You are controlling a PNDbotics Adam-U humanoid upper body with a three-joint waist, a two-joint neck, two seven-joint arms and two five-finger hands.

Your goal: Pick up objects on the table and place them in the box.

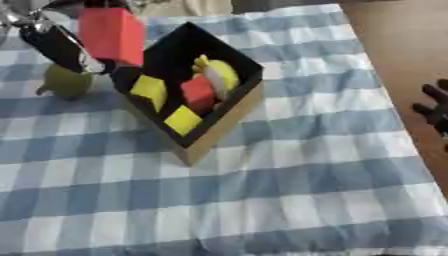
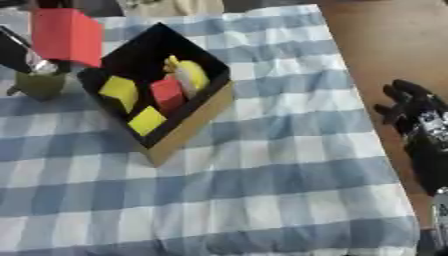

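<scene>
A blue-and-white checked cloth (image 1: 289, 200) covers the table, bare brown wood showing along its right side; the left hand (image 1: 61, 45) is up at the far left with a red block (image 1: 112, 34) held high against it, though how its fingers close on the block I cannot tell. The block hangs just beside the box's (image 1: 223, 127) far-left rim (not yet over the opening); it should travel rightward and clear the wall before release. Inside lie yellow pieces, a red one and a rounded yellow-and-white object, leaving the far corner free. An olive-green object (image 1: 66, 81) sits on the cloth below the hand. The right hand (image 2: 411, 112) rests open, well clear.
</scene>
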